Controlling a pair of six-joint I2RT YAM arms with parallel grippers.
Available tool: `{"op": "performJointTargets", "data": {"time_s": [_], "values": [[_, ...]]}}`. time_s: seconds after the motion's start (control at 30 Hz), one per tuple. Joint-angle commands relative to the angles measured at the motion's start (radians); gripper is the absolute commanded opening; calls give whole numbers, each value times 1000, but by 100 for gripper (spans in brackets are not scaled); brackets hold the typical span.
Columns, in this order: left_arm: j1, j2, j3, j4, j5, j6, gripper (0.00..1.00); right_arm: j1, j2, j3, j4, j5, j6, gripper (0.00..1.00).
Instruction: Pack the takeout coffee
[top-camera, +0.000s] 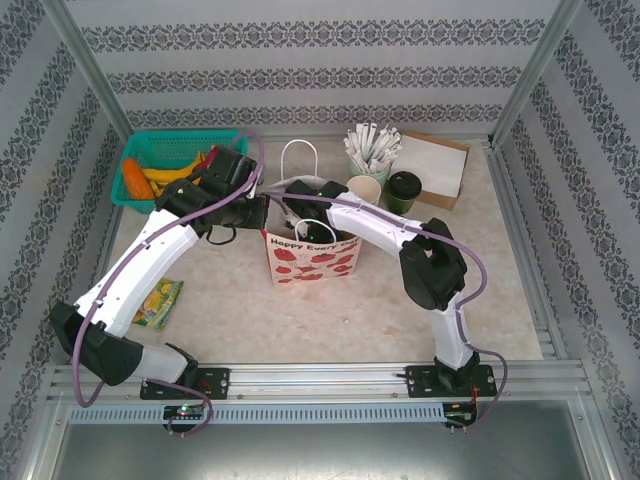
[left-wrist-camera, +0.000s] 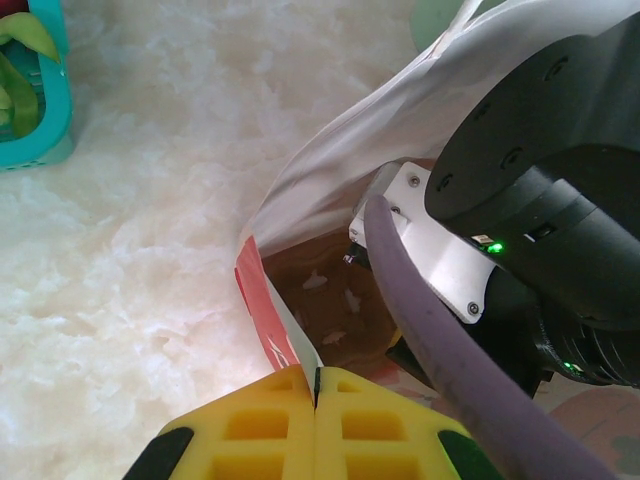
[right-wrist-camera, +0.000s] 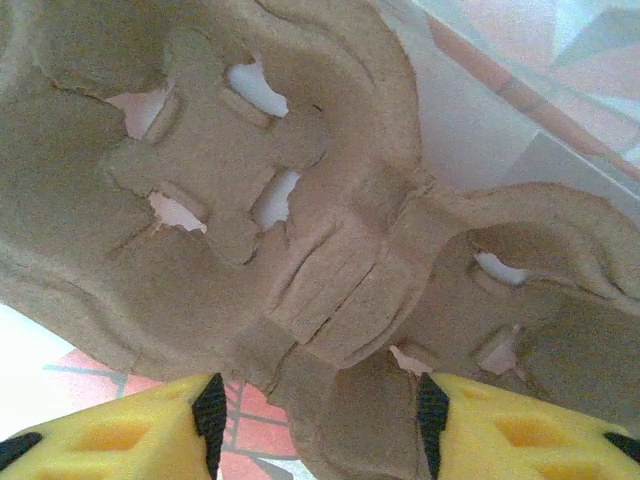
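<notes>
Step in hand, by my read: prep. The gift bag (top-camera: 312, 262) was held open and a cup carrier (right-wrist-camera: 300, 200) was getting seated at its bottom, w/ the takeout coffee (top-camera: 404, 190) not packed yet. The next move prob. called for the R arm to lift clear of the bag mouth w/o snagging the handles and cross to the coffee. It would then need to take the cup round the side below the lid, keep it upright, and lower it into a carrier well, w/ the rim kept wide on the L side.

Now the sweep. Far left of the bag sat the green basket (top-camera: 185, 136), out of play. A snack packet (top-camera: 160, 302) lay on the table (top-camera: 250, 330) to the bag's front-left.

At the bag's left rim were the L fingers (left-wrist-camera: 250, 430), pressed tight together w/ no gap btwn the yellow pads. The bag's red-edged lip ran straight into their seam, so they were pinching that rim, by the look of it, and pulling the mouth wide.

Inside the bag lay brown pulp, w/ the R arm reaching down into the mouth. The R fingers (right-wrist-camera: 520, 440) were spread wide, the carrier's middle ridge btwn them. One pad looked to meet the pulp. The other had a sliver of bag showing beside it, so it was no firm clamp, and I couldn't tell if that side touched.

To the bag's right-rear stood a lidless paper cup (top-camera: 365, 189), near the bag. Just beyond it was the coffee, upright on the table w/ its black lid on, well apart from both sets of fingers.
</notes>
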Motion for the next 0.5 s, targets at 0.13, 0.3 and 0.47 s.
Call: {"op": "performJointTargets", "data": {"time_s": [0.13,0.3,0.47], "values": [[18,-18,-2,22,-31,-7,0,3,-91,-1,14,-20,-39,61],[20,-8,-13,27,-20,-5,0,-19,-181,-20,50,-71,-42,64],[25,-5,-13,26,-11,-12,0,-41,-266,-39,98,-124,-42,68]]}}
